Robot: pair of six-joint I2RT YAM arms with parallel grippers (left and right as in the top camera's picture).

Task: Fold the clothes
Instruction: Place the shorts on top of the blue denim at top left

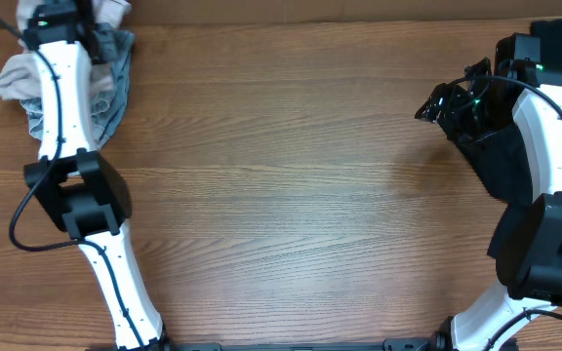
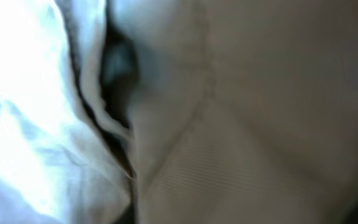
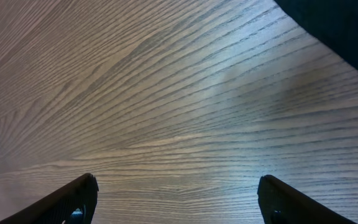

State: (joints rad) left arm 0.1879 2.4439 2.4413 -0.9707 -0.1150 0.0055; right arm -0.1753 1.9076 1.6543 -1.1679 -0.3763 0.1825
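A heap of clothes lies at the table's far left corner: a grey garment [image 1: 115,73] and a pale beige one [image 1: 13,78]. My left gripper [image 1: 59,18] is raised over this heap, its fingers hidden. The left wrist view is filled with beige cloth [image 2: 260,124] and white cloth [image 2: 23,93] pressed close to the lens. A dark garment [image 1: 501,161] lies at the right edge, partly under the right arm. My right gripper [image 1: 437,102] is open and empty just left of it, above bare wood [image 3: 178,199]. The dark garment's edge shows in the right wrist view [image 3: 340,25].
The wooden table [image 1: 301,185] stretches between the two arms. Both arm bases stand at the near edge. A black cable [image 1: 22,219] loops beside the left arm.
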